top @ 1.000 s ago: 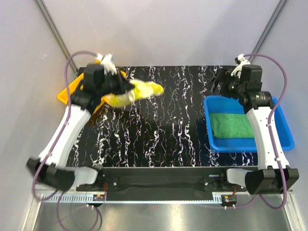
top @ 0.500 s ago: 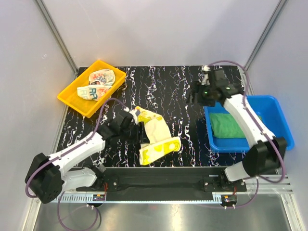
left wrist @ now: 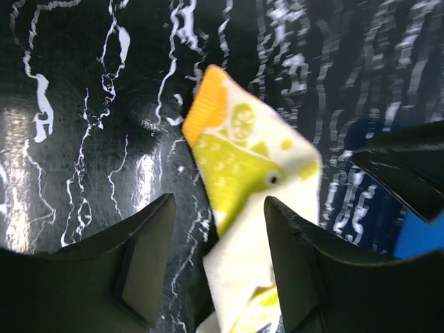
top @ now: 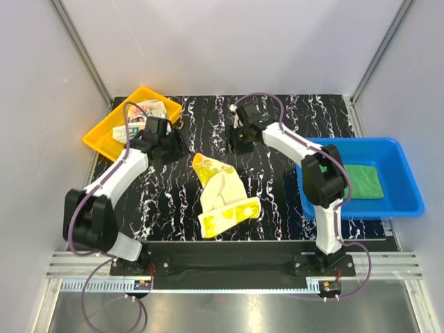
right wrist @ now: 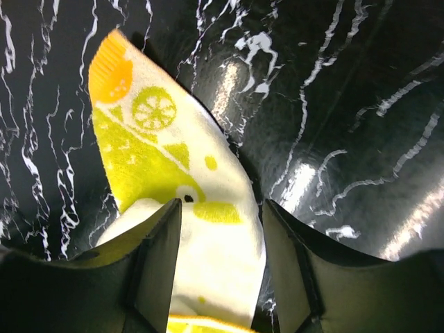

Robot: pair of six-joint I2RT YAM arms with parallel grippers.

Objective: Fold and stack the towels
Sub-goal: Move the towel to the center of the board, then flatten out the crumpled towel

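Yellow towel (top: 220, 195): we see it lying loose on the worktop (top: 277, 201), between the two arms.
Left fingers (left wrist: 146, 257): spread wide, holding nothing, just left of the yellow towel's far tip.
Right fingers (right wrist: 156, 263): spread wide too, holding nothing, near that same tip.
Green towel (top: 366, 182): we see it in the bin (top: 402, 198) on the right.
Printed towel (top: 144, 111): bunched up in the tray (top: 100, 139), far left.

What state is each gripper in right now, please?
Left gripper: open, holding nothing.
Right gripper: open, holding nothing.
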